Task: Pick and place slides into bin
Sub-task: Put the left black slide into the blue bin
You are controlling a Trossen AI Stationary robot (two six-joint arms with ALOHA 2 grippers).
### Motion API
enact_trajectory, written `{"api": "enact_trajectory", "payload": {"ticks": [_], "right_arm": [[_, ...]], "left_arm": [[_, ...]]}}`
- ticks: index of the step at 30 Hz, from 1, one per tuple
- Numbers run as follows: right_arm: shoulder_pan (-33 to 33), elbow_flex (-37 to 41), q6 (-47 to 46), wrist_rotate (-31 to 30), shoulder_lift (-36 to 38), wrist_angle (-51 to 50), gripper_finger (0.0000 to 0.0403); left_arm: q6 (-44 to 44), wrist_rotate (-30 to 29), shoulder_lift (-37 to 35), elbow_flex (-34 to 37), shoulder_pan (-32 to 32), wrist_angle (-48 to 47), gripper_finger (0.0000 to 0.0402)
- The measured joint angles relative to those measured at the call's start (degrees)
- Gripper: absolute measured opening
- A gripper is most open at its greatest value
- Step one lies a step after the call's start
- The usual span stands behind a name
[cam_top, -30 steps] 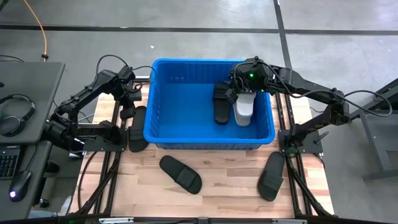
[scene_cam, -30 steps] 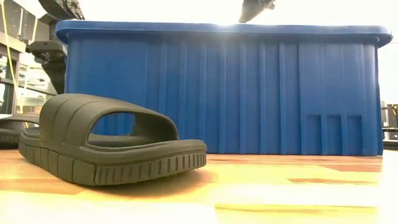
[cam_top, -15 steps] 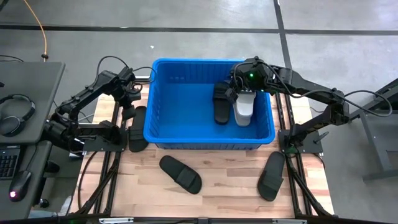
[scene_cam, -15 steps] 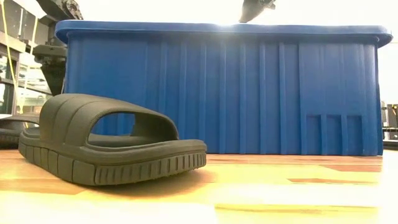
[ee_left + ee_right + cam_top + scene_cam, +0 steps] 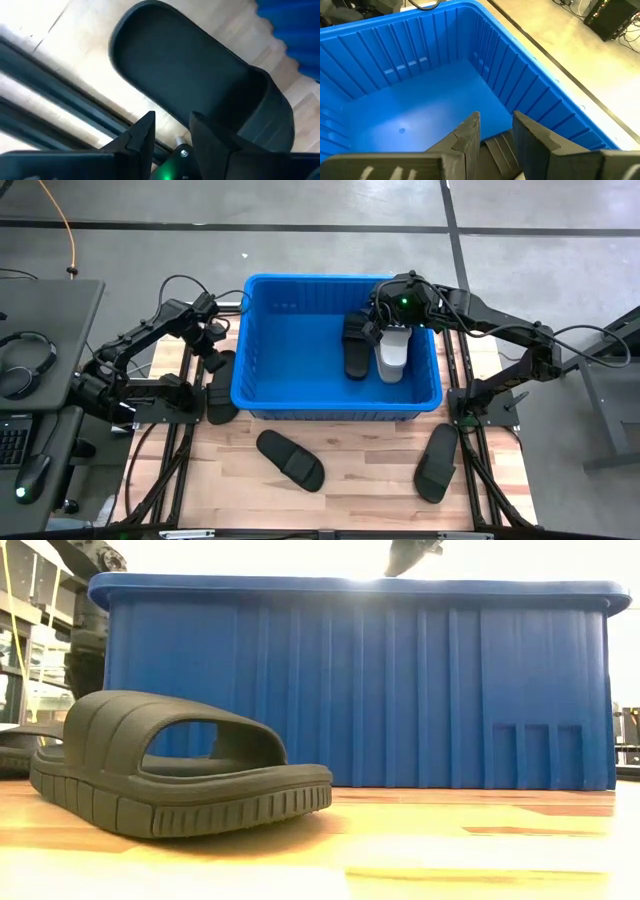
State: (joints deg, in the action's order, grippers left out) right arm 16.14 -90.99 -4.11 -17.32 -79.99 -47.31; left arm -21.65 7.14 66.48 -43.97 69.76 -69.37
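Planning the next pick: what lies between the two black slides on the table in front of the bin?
Only bare wooden table, as the high view shows, between the black slide at front centre and the one at front right.

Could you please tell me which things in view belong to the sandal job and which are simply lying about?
Job: blue bin; black sandal and grey sandal inside it; three black sandals on the table.
Lying about: headphones, keyboard, orange cable.
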Motion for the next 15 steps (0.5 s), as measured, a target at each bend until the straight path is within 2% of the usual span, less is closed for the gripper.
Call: {"api": "enact_trajectory", "payload": {"ticks": [10, 13, 15], "right_arm": [[0.0, 0.0, 0.0, 0.0, 0.0, 0.0, 0.0105], [0.0, 0.0, 0.0, 0.0, 0.0, 0.0, 0.0105], [0.0, 0.0, 0.0, 0.0, 0.0, 0.0, 0.0105]], "left_arm": [[9.6, -14.9, 0.0, 0.0, 0.0, 0.8, 0.011], [14.2, -23.6, 0.0, 0.0, 0.0, 0.6, 0.011], [15.9, -27.4, 0.0, 0.0, 0.0, 0.4, 0.011]]}}
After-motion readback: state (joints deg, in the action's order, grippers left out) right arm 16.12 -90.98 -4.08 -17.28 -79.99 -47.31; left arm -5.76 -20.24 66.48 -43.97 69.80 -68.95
